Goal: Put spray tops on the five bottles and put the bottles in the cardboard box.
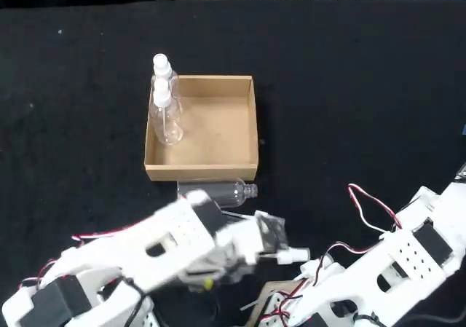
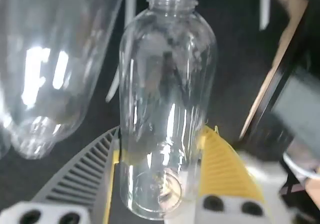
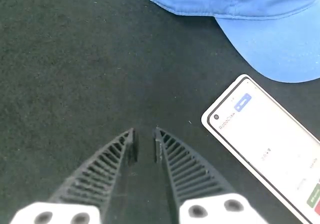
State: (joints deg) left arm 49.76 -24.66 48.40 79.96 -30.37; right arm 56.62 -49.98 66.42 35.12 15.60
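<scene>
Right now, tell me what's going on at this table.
The left arm's claw is clamped on a clear plastic bottle whose neck carries no spray top. Two clear bottles with white spray tops stand at the left side of the brown cardboard box; another uncapped clear bottle lies just outside its front wall. The right arm's claw is empty, fingers barely apart, over black cloth beside a blue fabric cap and a white-screened phone.
</scene>
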